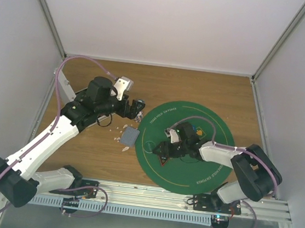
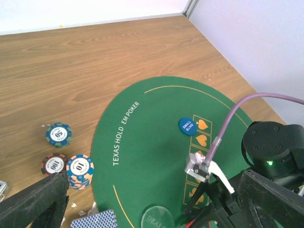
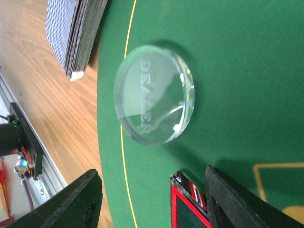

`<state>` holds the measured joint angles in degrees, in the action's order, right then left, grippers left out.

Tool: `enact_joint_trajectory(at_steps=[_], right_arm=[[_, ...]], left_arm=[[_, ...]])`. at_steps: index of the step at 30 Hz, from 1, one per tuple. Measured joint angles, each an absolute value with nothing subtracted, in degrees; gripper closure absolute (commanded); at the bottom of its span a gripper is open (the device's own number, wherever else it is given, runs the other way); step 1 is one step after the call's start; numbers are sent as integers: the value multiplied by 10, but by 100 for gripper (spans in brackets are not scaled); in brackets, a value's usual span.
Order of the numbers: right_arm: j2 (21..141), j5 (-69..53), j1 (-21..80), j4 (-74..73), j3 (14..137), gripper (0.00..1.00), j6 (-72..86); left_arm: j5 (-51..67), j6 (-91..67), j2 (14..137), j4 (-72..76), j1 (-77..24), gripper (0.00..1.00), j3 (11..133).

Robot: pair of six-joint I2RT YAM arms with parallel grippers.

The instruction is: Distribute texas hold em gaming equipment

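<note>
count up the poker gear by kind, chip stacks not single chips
chip stacks: 3
card deck: 1
blue small blind button: 1
clear dealer button: 1
red-edged marker: 1
total in view: 7

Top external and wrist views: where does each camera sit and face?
Top external: overhead behind the bases, facing down on the green mat; left arm, right arm show.
Left wrist: on left arm, facing right arm across the mat; own fingers show.
Right wrist: low, facing the dealer button; own fingers show.
Both wrists share button and deck.
</note>
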<state>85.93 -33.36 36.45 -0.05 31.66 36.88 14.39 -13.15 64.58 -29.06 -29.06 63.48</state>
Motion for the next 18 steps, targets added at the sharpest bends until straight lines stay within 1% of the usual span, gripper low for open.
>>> enact_joint_trajectory(at_steps=[5,12,18], right_arm=[[835,-309,386,-42,317,39,385],[748,-253,386,-100,323,38,412],[700,-240,386,-140,303,37,430]], left_arm=[[148,-136,639,-290,-291,2,630],[150,-141,638,-289,-291,2,630],[150,-145,637,-289,-291,2,630]])
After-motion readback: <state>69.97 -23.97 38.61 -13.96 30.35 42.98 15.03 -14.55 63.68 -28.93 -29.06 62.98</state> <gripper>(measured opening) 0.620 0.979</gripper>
